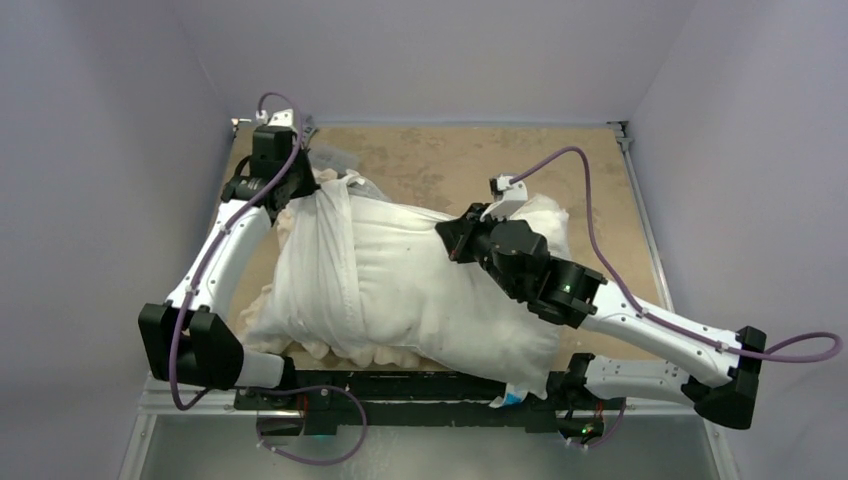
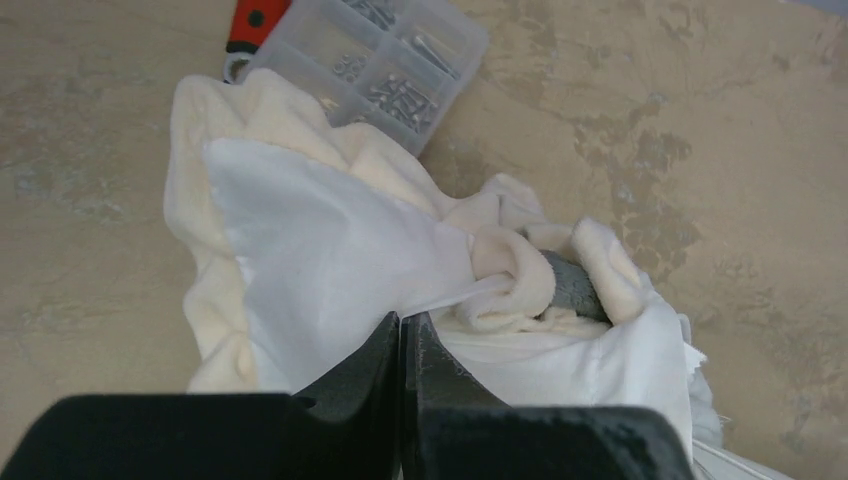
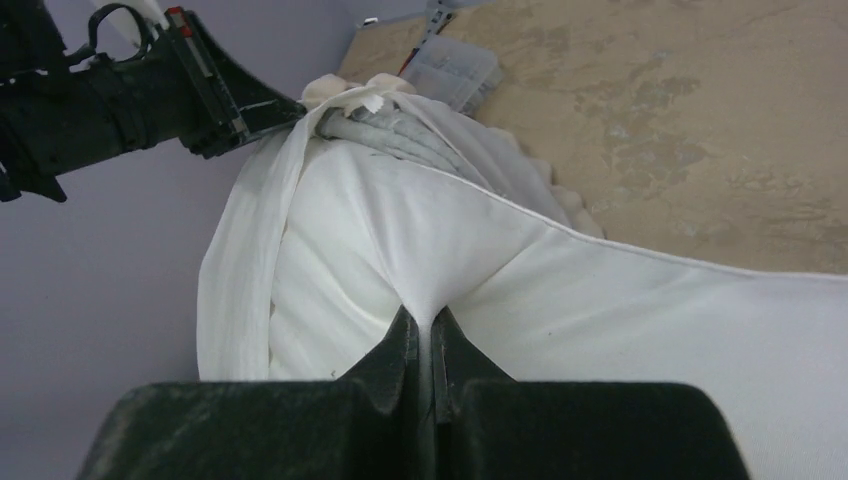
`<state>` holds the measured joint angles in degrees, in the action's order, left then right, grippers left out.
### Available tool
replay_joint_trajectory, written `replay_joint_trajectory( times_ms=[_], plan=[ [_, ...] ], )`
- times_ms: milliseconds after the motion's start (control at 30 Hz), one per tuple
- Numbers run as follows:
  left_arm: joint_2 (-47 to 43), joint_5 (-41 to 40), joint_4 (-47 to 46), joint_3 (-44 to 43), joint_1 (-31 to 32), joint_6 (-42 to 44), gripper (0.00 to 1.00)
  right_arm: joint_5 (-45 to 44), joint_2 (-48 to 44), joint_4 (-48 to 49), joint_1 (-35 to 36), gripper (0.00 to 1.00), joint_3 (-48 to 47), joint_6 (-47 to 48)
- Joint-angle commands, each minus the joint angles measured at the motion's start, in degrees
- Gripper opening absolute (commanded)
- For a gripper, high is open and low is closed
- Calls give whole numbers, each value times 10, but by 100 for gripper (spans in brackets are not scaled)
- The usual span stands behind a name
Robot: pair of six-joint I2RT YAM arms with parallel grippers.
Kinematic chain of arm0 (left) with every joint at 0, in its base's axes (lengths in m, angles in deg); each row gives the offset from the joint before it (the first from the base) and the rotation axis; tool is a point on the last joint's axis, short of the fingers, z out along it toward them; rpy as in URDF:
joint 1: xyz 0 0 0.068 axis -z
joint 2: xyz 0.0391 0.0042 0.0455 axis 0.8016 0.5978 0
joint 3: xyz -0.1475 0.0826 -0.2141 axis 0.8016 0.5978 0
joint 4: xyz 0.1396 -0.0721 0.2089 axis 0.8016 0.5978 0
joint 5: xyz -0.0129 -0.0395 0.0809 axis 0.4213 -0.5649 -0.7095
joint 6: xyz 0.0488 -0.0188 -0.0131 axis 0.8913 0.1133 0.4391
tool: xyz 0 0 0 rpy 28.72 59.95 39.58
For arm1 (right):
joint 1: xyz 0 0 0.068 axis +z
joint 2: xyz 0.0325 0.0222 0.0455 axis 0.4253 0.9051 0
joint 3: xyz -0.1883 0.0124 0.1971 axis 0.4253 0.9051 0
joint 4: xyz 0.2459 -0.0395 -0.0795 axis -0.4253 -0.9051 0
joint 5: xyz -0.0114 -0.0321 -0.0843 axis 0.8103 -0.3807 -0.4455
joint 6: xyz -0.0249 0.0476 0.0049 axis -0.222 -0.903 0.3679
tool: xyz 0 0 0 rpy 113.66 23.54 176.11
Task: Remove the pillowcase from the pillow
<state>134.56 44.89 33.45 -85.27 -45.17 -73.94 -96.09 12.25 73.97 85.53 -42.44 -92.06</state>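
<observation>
The plump white pillow [image 1: 430, 290] lies across the middle of the table. The pillowcase [image 1: 335, 250], white side out, is bunched round the pillow's left end, and its cream frill [image 1: 370, 355] shows along the near edge. My left gripper [image 1: 303, 195] is shut on the pillowcase's white fabric [image 2: 320, 250] at the far left corner, with a grey plush patch [image 2: 575, 285] just beyond it. My right gripper [image 1: 452, 240] is shut on a pinch of the pillow's white cloth [image 3: 420, 230]. In the right wrist view the pillowcase [image 3: 235, 270] runs taut as a band up to the left gripper [image 3: 255, 110].
A clear plastic box of screws [image 2: 385, 65] lies on the tan table [image 1: 450, 165] behind the pillow's far left corner, with a red tool handle [image 2: 250, 25] beside it. Grey walls stand close on the left, back and right.
</observation>
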Motion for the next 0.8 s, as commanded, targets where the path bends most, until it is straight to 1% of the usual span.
replay_joint_trajectory(
  times_ms=[0, 100, 167, 267, 433, 500, 633, 667, 700, 733, 767],
  plan=[
    [-20, -135, -51, 18, -67, -20, 0, -104, -43, 2, -10, 0, -23, -48],
    [-16, -145, -43, 16, -103, -22, 0, -121, -38, -20, -31, 0, -32, -74],
    [-15, -151, -41, 16, -113, -23, 0, -123, -32, -32, -61, 0, -36, -85],
    [-18, -176, -40, 17, -119, -19, 0, -118, -30, -45, -126, 0, -41, -88],
    [-18, -231, -33, 17, -122, -8, 0, -130, -17, -73, -183, 0, -50, -103],
    [-18, -221, -32, 15, -122, -5, 0, -116, -3, -65, -189, 0, -50, -86],
    [-20, -135, -44, 17, -121, 2, 0, -62, 36, -38, -189, 0, -37, -54],
    [-19, -117, -46, 17, -121, 2, 0, -46, 44, -27, -189, 3, -33, -43],
    [-19, -99, -48, 17, -121, 1, 2, -42, 53, -18, -190, 10, -32, -36],
    [-19, -82, -48, 18, -120, 0, 7, -38, 60, -10, -188, 19, -33, -29],
    [-20, -67, -49, 18, -120, -1, 12, -27, 67, -9, -188, 30, -34, -23]
  ],
)
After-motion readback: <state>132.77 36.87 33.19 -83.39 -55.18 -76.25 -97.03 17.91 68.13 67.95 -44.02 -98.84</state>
